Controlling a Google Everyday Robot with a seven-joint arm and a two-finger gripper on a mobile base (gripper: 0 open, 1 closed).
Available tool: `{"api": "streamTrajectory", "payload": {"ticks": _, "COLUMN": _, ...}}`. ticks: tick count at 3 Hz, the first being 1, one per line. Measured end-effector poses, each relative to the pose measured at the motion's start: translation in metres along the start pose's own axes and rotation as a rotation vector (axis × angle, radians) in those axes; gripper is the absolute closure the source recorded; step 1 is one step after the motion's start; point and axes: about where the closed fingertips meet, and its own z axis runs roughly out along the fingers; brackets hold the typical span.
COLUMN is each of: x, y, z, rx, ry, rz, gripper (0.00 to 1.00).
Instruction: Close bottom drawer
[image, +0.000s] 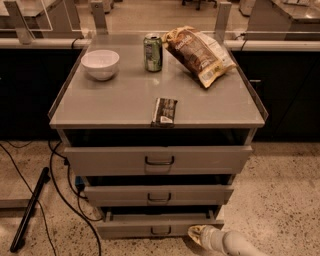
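The bottom drawer is the lowest and narrowest grey front of the cabinet, with a small dark loop handle. It stands pulled out a little, with a dark gap above it. My gripper comes in from the bottom right on a pale arm. Its tip is against the right end of the bottom drawer's front, close to the floor.
The top drawer and middle drawer also stand partly out. On the cabinet top are a white bowl, a green can, a chip bag and a dark snack bar. Cables and a dark pole lie left.
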Motion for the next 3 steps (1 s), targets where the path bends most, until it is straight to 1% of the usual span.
{"api": "streamTrajectory", "payload": {"ticks": 1, "x": 0.001, "y": -0.006, "z": 0.013, "rx": -0.005, "ry": 0.022, "rz": -0.02, "gripper": 1.0}}
{"api": "streamTrajectory", "payload": {"ticks": 2, "x": 0.002, "y": -0.014, "z": 0.03, "rx": -0.013, "ry": 0.06, "rz": -0.067, "gripper": 1.0}}
{"api": "streamTrajectory", "payload": {"ticks": 3, "x": 0.001, "y": -0.02, "z": 0.043, "rx": -0.021, "ry": 0.084, "rz": -0.112, "gripper": 1.0}}
